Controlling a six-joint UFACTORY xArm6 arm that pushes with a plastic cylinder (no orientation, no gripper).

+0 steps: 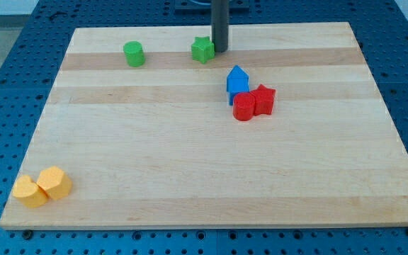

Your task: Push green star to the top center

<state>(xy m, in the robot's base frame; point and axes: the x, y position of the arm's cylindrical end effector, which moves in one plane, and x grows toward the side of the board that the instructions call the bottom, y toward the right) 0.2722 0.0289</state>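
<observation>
My tip point(220, 50) sat at the view's top centre, just beside the green star point(202, 49) on its right side, touching or nearly so; contact couldn't be confirmed from this angle. No claw on this arm, only the straight dark rod, so there was nothing to read as spread or pressed together. The rod ran up out of the view's top edge.

The green star was on the bench point(211, 177) near the top edge, about at centre, slightly to the view's left of the rod.

The green cylinder point(134, 54) stood in the same row, well apart from the star toward the view's left.

The blue block point(237, 81), house-like with a peaked top, was below and to the view's right of the star, clear of it. The red cylinder point(244, 107) was touching the blue block's lower edge. The red star point(263, 99) was pressed against the red cylinder's right side and just beside the blue block.

Two yellow blocks were in the bottom left corner, touching each other: yellow block A point(30, 191) nearer the corner, yellow block B point(54, 183) to its right. Their shapes weren't clear, roughly rounded or hexagonal.

The bench was a pale wooden board on a blue perforated base point(6, 85).
</observation>
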